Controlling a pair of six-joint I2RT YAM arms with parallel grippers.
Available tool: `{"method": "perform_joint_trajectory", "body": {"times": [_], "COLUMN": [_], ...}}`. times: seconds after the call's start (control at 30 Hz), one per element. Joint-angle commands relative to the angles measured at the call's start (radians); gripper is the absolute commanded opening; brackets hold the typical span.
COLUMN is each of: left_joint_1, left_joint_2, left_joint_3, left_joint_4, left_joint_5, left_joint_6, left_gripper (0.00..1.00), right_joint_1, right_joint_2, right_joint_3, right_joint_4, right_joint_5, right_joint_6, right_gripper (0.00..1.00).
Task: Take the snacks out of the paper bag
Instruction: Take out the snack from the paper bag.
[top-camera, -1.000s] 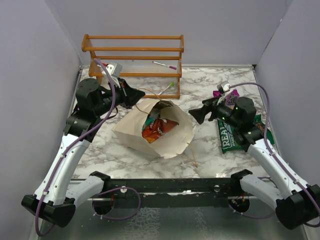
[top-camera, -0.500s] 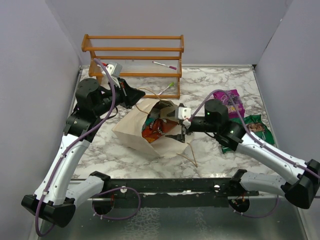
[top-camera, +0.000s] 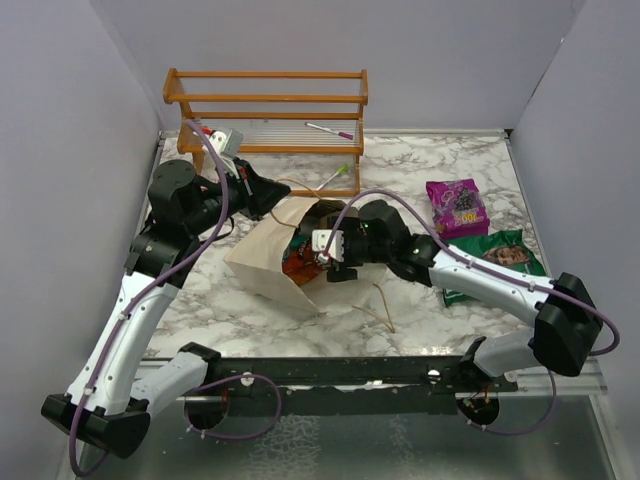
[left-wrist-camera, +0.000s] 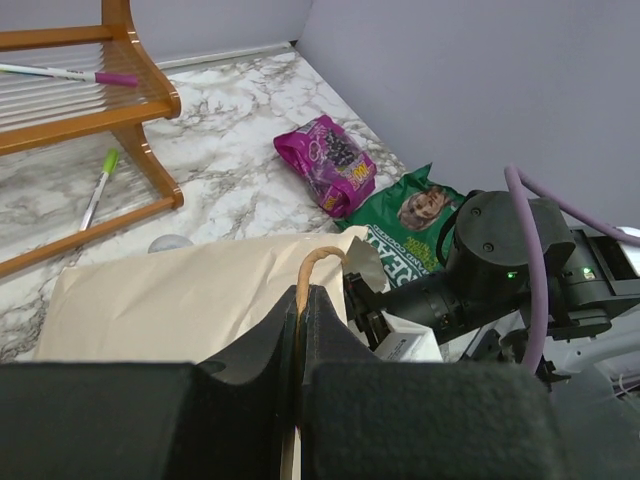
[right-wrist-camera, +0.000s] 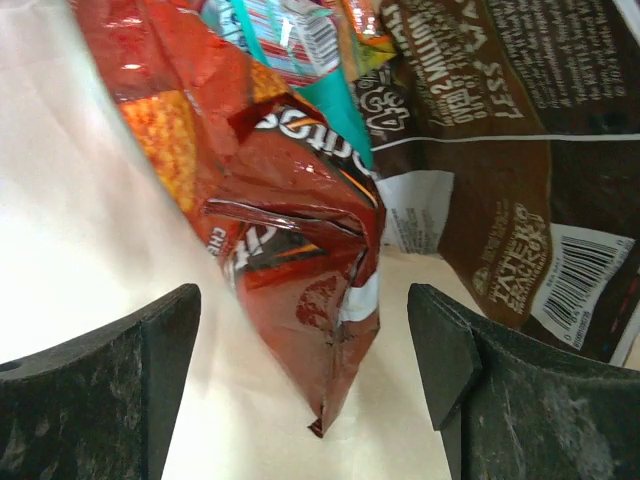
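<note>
The cream paper bag (top-camera: 262, 262) lies on its side mid-table, mouth toward the right. My left gripper (top-camera: 285, 199) is shut on its tan string handle (left-wrist-camera: 318, 262), holding the mouth up. My right gripper (top-camera: 312, 258) is open inside the bag's mouth, its fingers either side of the corner of a red packet (right-wrist-camera: 290, 260). A dark brown packet (right-wrist-camera: 510, 160) and a teal one (right-wrist-camera: 300, 60) lie behind it. A purple packet (top-camera: 457, 207) and a green packet (top-camera: 495, 262) lie on the table to the right, also in the left wrist view (left-wrist-camera: 328, 162) (left-wrist-camera: 415, 215).
A wooden rack (top-camera: 265, 115) with pens stands at the back left. A second loose string handle (top-camera: 380, 308) trails on the marble in front of the bag. Grey walls close in both sides.
My right arm has swung left from beside the green packet and reached into the bag's mouth. The left gripper has kept its hold on the handle.
</note>
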Motion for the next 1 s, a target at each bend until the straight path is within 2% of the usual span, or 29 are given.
{"method": "perform_joint_trajectory", "body": {"times": [0.0,0.37,0.67,0.97], "left_joint_1": [0.005,0.005,0.005,0.006], "left_joint_2": [-0.022,-0.025,-0.035,-0.030], "left_joint_3": [-0.008,-0.015,-0.018,-0.017], "left_joint_4": [0.034,0.038,0.022,0.005], "left_joint_5": [0.026,0.019,0.007,-0.020], "left_joint_6": [-0.004,-0.011,-0.010,-0.009], "left_gripper": [0.00,0.00,0.00,0.00], "right_joint_1": [0.006,0.006,0.006,0.006], "right_joint_2": [0.017,0.073,0.132,0.096], "right_joint_3": [-0.006,-0.027,-0.045,-0.066], "right_joint_4": [0.140,0.278,0.313,0.317], "right_joint_5": [0.133,0.166,0.178,0.018], "right_joint_6": [0.013,0.120,0.161,0.252], "right_gripper": [0.84,0.66,0.67,0.24]}}
